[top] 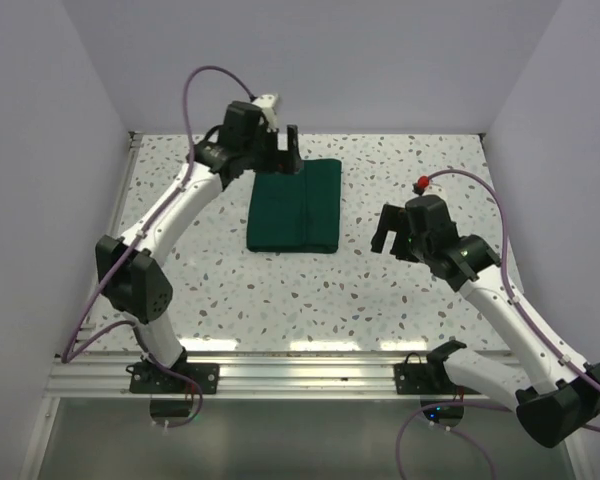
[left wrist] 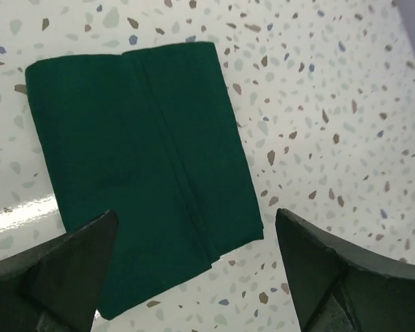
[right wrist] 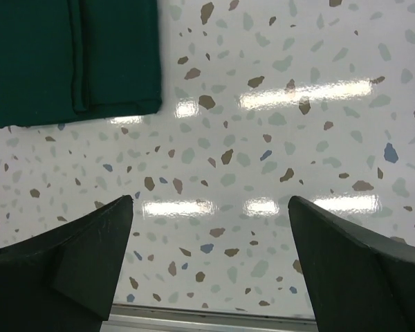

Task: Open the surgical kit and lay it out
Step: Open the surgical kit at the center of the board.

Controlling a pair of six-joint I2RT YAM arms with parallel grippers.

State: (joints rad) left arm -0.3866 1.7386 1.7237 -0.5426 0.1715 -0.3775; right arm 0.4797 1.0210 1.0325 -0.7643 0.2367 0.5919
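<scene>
The surgical kit is a folded dark green cloth wrap [top: 295, 206] lying flat on the speckled table, its flaps closed. No tray or instruments show. My left gripper [top: 287, 147] is open and hovers over the wrap's far edge. In the left wrist view the wrap [left wrist: 135, 166] lies between and beyond the two dark fingers [left wrist: 62, 270], not touched. My right gripper [top: 392, 236] is open and empty, to the right of the wrap and above the table. The right wrist view shows the wrap's corner [right wrist: 72, 59] at top left.
White walls enclose the table on the left, back and right. An aluminium rail [top: 300, 375] runs along the near edge, and it shows at the bottom of the right wrist view [right wrist: 194, 321].
</scene>
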